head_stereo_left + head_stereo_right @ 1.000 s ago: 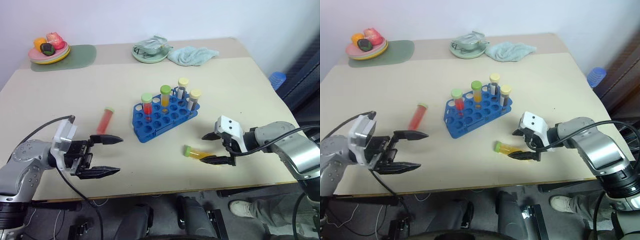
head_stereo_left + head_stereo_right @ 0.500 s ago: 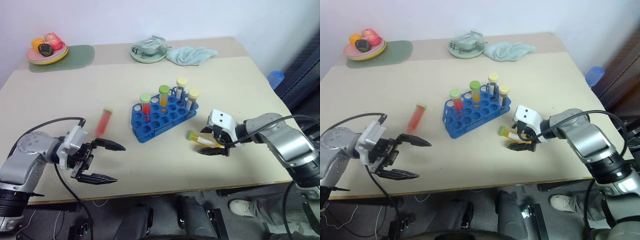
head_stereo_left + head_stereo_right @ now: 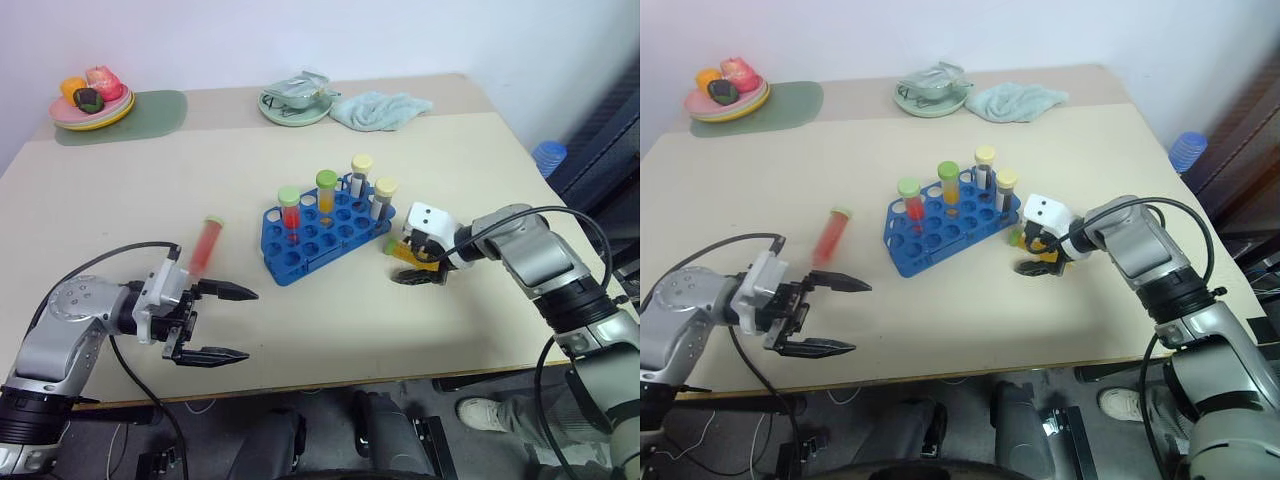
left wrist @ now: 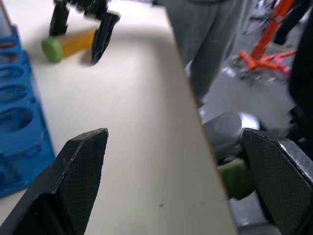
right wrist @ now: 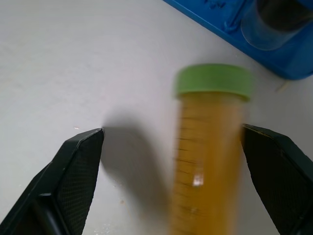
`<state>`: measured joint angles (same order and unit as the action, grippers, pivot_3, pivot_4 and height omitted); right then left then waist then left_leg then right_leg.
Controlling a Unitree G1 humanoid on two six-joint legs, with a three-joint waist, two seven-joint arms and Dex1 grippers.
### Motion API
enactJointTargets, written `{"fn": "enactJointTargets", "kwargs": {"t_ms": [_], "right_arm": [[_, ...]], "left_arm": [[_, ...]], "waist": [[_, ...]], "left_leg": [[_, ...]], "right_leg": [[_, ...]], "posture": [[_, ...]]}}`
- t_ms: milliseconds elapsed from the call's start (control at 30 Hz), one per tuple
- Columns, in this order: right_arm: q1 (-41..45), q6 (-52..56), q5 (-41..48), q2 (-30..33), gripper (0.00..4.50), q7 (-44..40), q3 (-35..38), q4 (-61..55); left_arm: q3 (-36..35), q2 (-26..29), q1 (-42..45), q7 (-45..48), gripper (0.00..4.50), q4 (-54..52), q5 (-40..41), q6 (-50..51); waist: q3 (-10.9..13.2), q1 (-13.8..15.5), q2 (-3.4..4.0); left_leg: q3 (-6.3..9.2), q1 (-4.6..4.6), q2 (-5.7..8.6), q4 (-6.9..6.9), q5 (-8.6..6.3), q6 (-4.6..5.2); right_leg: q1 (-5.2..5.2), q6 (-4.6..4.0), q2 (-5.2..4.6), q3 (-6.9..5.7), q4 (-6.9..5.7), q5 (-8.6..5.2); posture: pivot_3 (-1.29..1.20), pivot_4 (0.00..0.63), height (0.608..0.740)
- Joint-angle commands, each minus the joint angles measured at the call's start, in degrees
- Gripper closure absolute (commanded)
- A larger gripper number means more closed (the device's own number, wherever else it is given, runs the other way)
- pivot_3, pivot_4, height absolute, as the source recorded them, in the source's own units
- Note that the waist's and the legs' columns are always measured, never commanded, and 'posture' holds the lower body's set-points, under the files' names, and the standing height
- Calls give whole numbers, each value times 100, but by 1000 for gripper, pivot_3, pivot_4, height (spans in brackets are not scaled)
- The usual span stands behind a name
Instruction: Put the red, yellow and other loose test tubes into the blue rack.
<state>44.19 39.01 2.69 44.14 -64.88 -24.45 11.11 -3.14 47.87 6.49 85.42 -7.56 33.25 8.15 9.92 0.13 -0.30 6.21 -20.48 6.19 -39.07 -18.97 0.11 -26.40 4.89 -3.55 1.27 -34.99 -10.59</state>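
Yellow tube (image 3: 400, 250) has slid to the rack's (image 3: 300, 262) four o'clock — right gripper (image 5: 171, 161) straddles it, unclenched, pushing it closer to racking.

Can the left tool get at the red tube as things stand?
Probably yes. The red tube lies loose on the table just beyond the open left tool, with nothing between them; the rack stands off to the side.
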Motion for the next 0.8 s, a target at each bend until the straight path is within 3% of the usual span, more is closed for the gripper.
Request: {"fn": "enactJointTargets", "kwargs": {"t_ms": [33, 667, 800], "right_arm": [[210, 304, -229, -78, 55, 123, -10, -25], [903, 644, -574, -536, 55, 355, 12, 1104], [882, 656, -637, -518, 1306, 381, 3, 1120]], "left_arm": [[-52, -57, -6, -170, 0, -166, -154, -178], [94, -321, 244, -415, 0, 165, -532, -394], [130, -362, 251, -445, 0, 205, -559, -442]], "waist": [[0, -13, 0], [0, -85, 1], [0, -81, 1]], "left_leg": [[0, 1, 0, 0, 0, 0], [2, 0, 1, 0, 3, -5], [2, 0, 2, 0, 3, -5]], "right_leg": [[1, -1, 0, 0, 0, 1], [-1, -2, 0, 0, -5, 2], [-1, -2, -1, 0, -5, 2]], "posture": [[0, 150, 740], [0, 150, 740], [0, 150, 740]]}}
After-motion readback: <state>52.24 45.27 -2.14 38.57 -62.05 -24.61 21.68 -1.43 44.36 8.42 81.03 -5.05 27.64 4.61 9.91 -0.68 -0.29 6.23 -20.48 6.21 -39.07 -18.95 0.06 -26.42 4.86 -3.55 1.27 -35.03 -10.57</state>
